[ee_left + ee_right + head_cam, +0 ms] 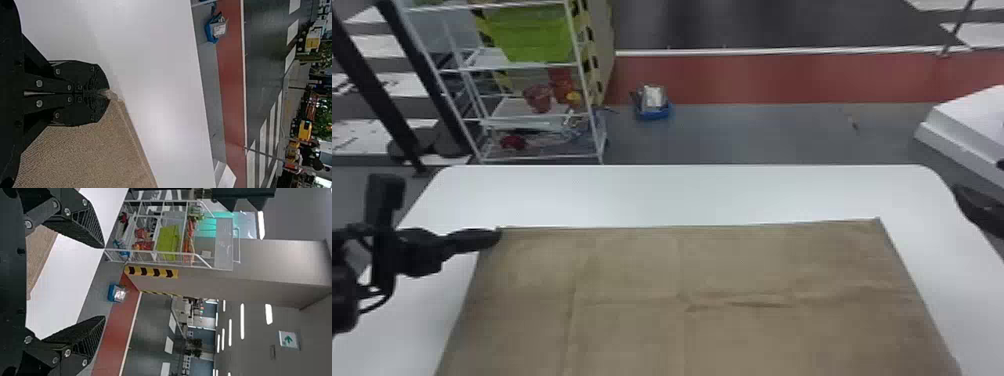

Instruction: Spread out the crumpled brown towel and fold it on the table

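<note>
I've got my left pincer (498, 237) closed on the far left corner of the brown towel (742, 265), with a scrap of cloth poking out past the fingertips in the left wrist view. From that pincer the towel spreads right and back toward me, open and mostly flat on the white bench (682, 195). Its far edge runs nearly straight from the left pincer over to the far right corner, well apart from it. Creases: one line runs toward me, just right of the left pincer; a few raised wrinkles sit farther right, around mid-towel. Bare bench shows beyond the pincer and to its left.

My right pincer (982, 207) is at the bench's right side, fingers spread wide, nothing between them, apart from the towel.

Past the bench, ahead of the left pincer: white wire rack (522, 67) with a green bin (534, 35). Right of the rack, blue basket (653, 114) on the floor.
</note>
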Available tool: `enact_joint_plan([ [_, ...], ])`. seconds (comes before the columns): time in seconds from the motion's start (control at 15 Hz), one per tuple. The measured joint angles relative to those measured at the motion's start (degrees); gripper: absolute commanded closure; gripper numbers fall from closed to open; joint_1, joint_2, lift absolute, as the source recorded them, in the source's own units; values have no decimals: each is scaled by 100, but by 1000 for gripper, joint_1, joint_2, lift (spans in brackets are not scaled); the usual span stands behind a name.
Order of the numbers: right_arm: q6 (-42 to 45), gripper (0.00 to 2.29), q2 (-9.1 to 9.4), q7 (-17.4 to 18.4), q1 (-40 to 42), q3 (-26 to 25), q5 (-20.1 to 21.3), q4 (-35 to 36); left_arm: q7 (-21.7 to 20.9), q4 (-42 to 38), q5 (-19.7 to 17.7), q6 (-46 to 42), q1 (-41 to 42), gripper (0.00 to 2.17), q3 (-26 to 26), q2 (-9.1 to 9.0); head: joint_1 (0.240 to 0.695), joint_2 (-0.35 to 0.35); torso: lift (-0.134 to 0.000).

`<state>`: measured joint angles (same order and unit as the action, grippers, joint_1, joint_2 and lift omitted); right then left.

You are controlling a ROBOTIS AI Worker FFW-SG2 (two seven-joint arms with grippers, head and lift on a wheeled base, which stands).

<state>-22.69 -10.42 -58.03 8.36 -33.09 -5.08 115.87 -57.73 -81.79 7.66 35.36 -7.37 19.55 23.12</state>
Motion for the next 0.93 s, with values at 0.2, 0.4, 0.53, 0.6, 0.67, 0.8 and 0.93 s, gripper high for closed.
enact_joint_plan([
  [0.2, -245, 225, -453, -558, -942, 556, 719, -801, -22, -286, 1, 254, 145, 1676, 84, -45, 695, 74, -124],
  [0.4, -555, 134, -749, -1201, -1597, 994, 1328, -1218, -30, -456, 59, 360, 257, 1676, 137, -111, 695, 89, -124],
  [0.53, -1427, 134, -920, -1577, -2038, 1294, 1697, -1654, -42, -533, 72, 411, 303, 1676, 145, -131, 695, 85, -124],
  [0.6, -1693, 137, -976, -1631, -2248, 1420, 1912, -1970, -55, -607, 77, 476, 331, 1676, 153, -144, 695, 78, -124],
  [0.67, -1768, 140, -1034, -1639, -2411, 1536, 2072, -2265, -68, -683, 81, 530, 360, 1676, 162, -154, 695, 70, -124],
  [0.8, -1758, 151, -1233, -1663, -2711, 1881, 2340, -2877, -97, -827, 100, 622, 419, 1676, 173, -175, 695, 60, -124],
  [0.93, -1718, 171, -1339, -1764, -2810, 2010, 2562, -3146, -98, -886, 147, 661, 423, 1676, 87, -206, 695, 39, -124],
])
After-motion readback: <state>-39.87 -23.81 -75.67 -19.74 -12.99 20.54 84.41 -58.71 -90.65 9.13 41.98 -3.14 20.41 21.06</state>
